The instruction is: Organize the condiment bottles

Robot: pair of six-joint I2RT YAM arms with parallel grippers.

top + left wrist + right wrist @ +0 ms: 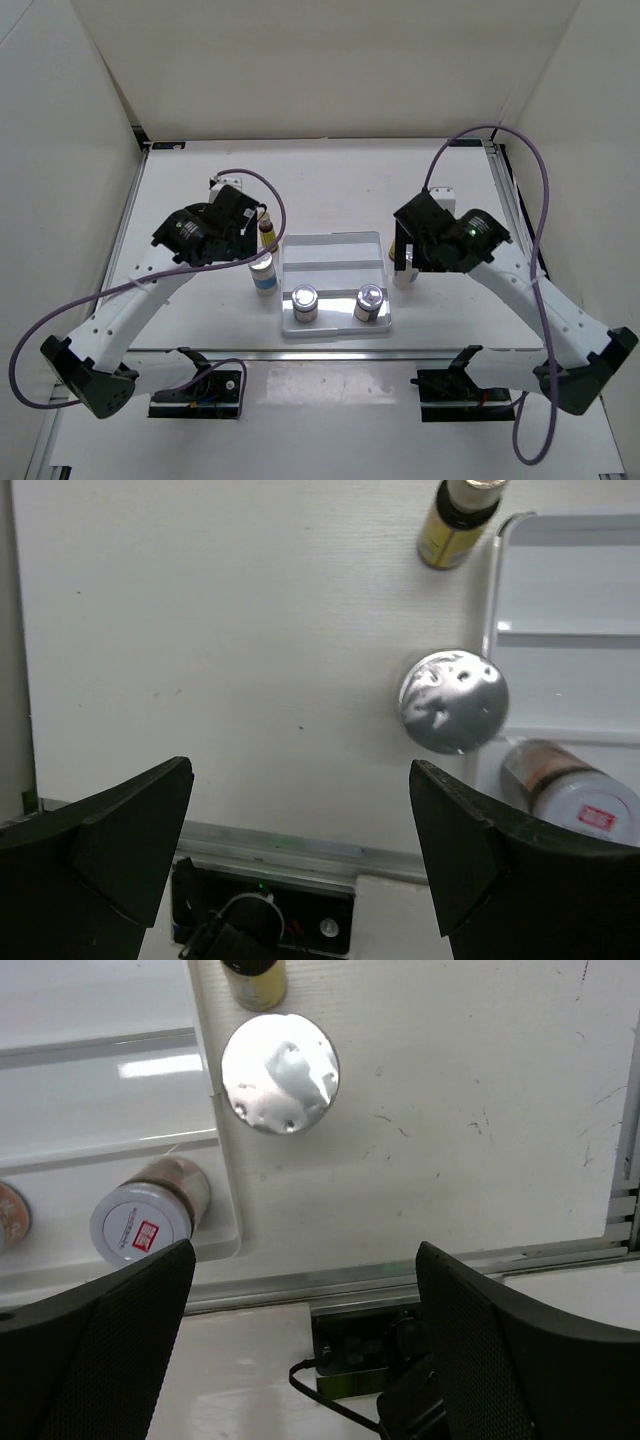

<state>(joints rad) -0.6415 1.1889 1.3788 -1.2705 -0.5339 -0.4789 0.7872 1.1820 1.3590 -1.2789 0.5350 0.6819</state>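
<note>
Two white silver-capped condiment bottles [305, 303] [369, 302] stand in the front of the white tray [330, 250]. Just left of the tray stand a blue-labelled white bottle [263, 272], its cap [454, 701] seen from above, and a dark-brown bottle [267, 228] [455, 520]. Another silver-capped bottle [280, 1073] and a brown one [252, 980] stand right of the tray, mostly hidden under the right arm in the top view. My left gripper [300, 850] hovers open, to the left of its bottles. My right gripper [305, 1340] hovers open, to the right of its pair. Neither holds anything.
The tray has a divider ridge [333, 266] across its middle. A red-labelled bottle [150, 1215] in the tray leans into both wrist views. The table's metal front edge [280, 842] and the arm mounts lie near. White walls enclose the table.
</note>
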